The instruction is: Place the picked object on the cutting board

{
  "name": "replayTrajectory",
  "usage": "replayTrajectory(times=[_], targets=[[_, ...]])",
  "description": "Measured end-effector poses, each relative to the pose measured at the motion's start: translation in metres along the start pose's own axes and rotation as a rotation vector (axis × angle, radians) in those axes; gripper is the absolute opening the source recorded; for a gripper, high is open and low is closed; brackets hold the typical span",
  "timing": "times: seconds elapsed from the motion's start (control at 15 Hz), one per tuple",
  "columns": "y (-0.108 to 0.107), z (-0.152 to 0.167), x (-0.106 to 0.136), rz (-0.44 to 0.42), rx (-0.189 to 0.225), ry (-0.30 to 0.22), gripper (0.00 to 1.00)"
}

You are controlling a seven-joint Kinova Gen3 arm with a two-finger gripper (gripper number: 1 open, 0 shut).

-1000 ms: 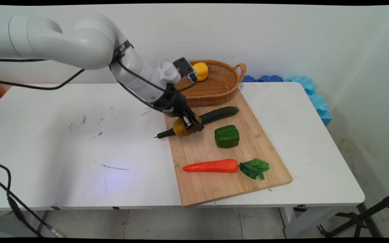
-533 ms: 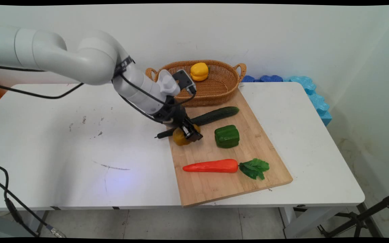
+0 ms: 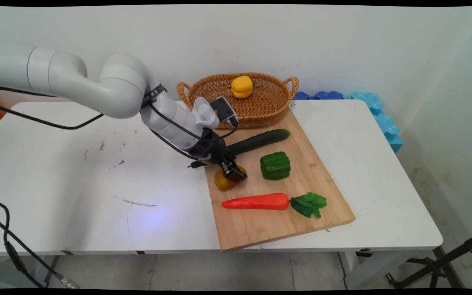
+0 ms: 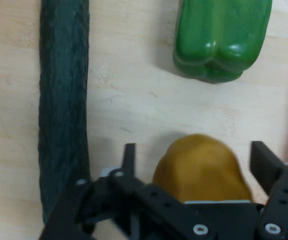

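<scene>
Straddling a brownish-yellow potato (image 3: 223, 183), the gripper (image 3: 234, 175) is seen low over the left part of a wooden cutting board (image 3: 260, 229). In the hand view its fingers (image 4: 129, 159) are spread, with a gap of bare wood on each side of the potato, so the tool is judged released, not clenched. The potato looks to be resting on the board, though contact underneath cannot be confirmed.

A dark cucumber (image 3: 260, 140) is laid diagonally just behind the gripper, its thin end sticking off the board's left edge. A green bell pepper (image 3: 275, 165) is set near the potato's right, apart from it. A carrot (image 3: 256, 201) with green leaves is placed nearer the front.

A wicker basket (image 3: 260, 110) holding a yellow pepper (image 3: 242, 87) is set at the board's far end. Everything is carried by a scuffed white table (image 3: 76, 184) against a pale wall; blue foam blocks (image 3: 379, 114) are stacked at the far right, and a black tripod leg (image 3: 445, 262) is seen on the floor
</scene>
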Motion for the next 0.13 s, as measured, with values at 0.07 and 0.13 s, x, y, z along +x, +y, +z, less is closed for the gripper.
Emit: replayTrajectory(times=[0.07, 0.13], targets=[[0.0004, 0.0011, -0.0010, 0.001, -0.001, 0.000, 1.00], [0.0010, 0.0022, -0.0021, 0.004, -0.002, 0.001, 1.00]])
